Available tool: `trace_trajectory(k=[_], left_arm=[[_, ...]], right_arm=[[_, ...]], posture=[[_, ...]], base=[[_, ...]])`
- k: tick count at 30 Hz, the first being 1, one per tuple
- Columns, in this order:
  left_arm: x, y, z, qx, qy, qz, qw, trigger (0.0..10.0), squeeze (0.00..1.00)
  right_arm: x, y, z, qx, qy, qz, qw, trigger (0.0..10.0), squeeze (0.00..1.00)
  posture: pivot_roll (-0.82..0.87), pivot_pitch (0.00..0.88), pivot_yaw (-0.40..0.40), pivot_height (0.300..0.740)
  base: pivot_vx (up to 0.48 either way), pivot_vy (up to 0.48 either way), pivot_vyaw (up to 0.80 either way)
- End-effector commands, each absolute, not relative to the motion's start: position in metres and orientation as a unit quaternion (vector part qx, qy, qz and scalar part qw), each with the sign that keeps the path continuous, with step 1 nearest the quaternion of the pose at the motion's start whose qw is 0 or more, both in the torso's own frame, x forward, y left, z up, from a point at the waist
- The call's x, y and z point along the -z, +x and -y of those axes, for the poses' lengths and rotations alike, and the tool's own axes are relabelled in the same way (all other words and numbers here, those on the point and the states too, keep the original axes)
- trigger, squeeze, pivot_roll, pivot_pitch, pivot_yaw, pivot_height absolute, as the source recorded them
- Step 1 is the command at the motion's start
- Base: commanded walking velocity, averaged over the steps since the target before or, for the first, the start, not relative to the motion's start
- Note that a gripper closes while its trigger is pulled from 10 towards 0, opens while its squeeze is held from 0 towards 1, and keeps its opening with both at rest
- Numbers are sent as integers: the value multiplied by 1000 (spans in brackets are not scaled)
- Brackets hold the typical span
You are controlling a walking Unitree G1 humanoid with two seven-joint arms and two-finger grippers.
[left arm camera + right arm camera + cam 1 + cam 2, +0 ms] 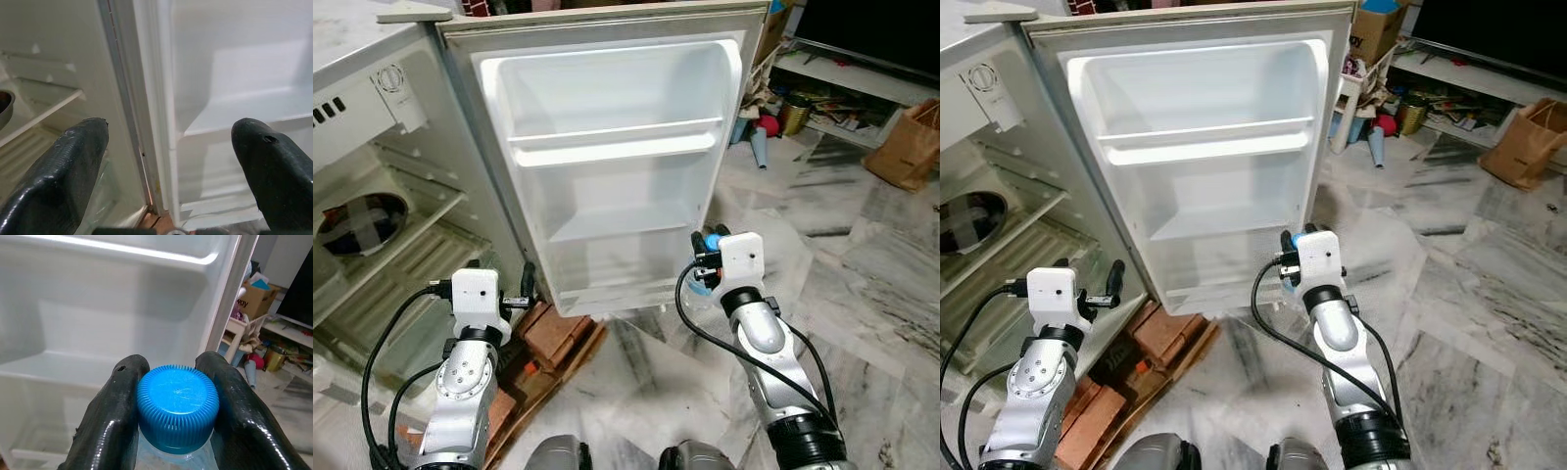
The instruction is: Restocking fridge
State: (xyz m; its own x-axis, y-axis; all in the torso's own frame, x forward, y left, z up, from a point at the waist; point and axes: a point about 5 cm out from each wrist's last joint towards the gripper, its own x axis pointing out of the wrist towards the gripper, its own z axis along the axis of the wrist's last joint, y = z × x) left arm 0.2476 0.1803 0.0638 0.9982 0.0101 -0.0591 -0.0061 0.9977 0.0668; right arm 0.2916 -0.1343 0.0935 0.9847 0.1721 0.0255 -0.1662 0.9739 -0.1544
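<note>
The small fridge stands open, its white door (607, 157) swung toward me with bare shelves. My right gripper (709, 245) is shut on a clear water bottle with a blue cap (177, 404), held low just off the door's right edge near the bottom shelf. The bottle (700, 294) hangs below the fingers (115, 416). My left gripper (527, 284) is open near the door's hinge side, low by the fridge body. Between its fingertips (73, 161) shows the gap between cabinet and door.
Inside the fridge cabinet (382, 235) a dark bowl (357, 220) sits on a shelf. Bricks (553, 338) prop up the fridge base. A TV stand with clutter (822, 98) and a brown paper bag (906, 147) stand at the right on the marble floor (862, 274).
</note>
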Motion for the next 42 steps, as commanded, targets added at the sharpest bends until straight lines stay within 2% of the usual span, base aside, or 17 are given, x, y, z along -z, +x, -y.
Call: trace_trajectory(k=[1, 18, 42], left_arm=[[-64, 246, -181, 1, 34, -29, 999, 10000, 0], [-62, 247, -179, 13, 34, -38, 999, 10000, 0], [-60, 246, -182, 6, 50, -51, 997, 10000, 0]], right_arm=[[-98, 295, 135, -82, -77, 32, 993, 10000, 0], [-100, 292, 138, -79, -80, 37, 993, 10000, 0], [-101, 296, 145, -66, -86, 36, 993, 10000, 0]], posture=[[91, 68, 7, 740], [81, 80, 15, 740], [86, 87, 12, 740]], base=[[292, 0, 0], [331, 278, 0], [0, 0, 0]])
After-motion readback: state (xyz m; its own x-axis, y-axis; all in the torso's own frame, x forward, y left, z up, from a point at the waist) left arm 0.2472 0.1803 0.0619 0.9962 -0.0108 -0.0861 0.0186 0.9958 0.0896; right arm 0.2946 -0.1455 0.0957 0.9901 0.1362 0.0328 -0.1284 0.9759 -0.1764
